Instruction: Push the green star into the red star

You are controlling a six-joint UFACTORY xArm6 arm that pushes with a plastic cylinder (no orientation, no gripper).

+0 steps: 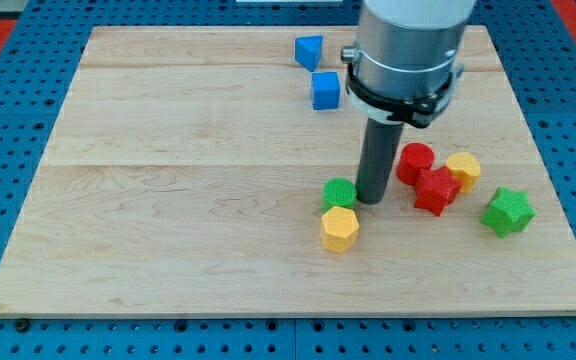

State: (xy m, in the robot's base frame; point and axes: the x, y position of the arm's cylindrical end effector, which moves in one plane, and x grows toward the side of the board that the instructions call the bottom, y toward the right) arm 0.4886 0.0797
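Camera view shows the push not yet begun: the green star [508, 210] sits apart at the view's right of the red star [435, 189], while the gripperless rod's tip [372, 201] rests beside the green cylinder [339, 193], holding nothing.

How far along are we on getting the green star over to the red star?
Nothing looks done yet: the green star sits apart from the red star, to its right in the view. In hand: my tip rests left of the red star, beside the green round block. Left: get round the green star and push it leftward.
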